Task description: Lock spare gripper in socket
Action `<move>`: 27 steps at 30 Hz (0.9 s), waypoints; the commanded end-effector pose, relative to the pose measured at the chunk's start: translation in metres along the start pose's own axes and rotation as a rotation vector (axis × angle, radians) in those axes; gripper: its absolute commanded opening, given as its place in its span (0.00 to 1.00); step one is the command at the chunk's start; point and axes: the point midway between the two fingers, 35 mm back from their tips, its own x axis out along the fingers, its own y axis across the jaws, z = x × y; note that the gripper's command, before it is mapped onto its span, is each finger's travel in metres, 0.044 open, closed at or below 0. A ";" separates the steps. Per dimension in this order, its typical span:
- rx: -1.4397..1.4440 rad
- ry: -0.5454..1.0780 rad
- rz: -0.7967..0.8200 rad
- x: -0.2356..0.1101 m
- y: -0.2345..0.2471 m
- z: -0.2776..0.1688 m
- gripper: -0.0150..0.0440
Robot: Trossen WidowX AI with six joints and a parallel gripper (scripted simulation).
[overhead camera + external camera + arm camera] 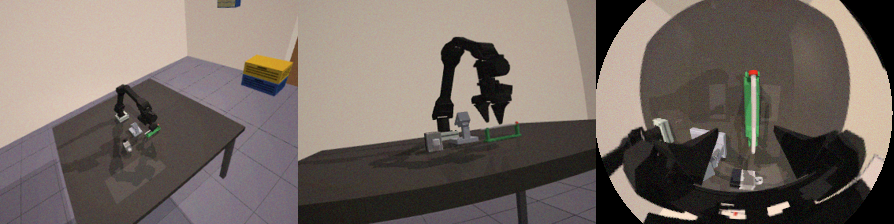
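The lock pin (508, 125) (754, 110), pale with a red head, lies lengthwise along the top of the green rack (153, 132) (503, 138) (748, 112). My gripper (493, 122) (746, 130) is wide open and empty, above the rack, with its fingers on either side of the pin's line and touching nothing. The grey-blue mount (135, 129) (465, 131) (708, 135) stands beside the rack, its tilted socket at the top; no pin shows through it. The spare gripper (127, 145) (433, 142) (745, 178), a grey and black block with a pale spigot, rests on the table apart from the mount.
The arm's pale base (122, 117) (450, 136) is behind the mount. The dark table (189, 118) (519, 166) carries everything, and a lighter rectangle (122, 189) shows toward its front edge. Yellow and blue crates (268, 69) are on the floor far off.
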 end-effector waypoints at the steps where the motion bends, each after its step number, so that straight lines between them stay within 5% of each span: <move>1: 0.000 0.000 -0.001 -0.011 0.001 0.001 1.00; 27: 0.010 0.001 0.024 -0.052 0.009 0.004 1.00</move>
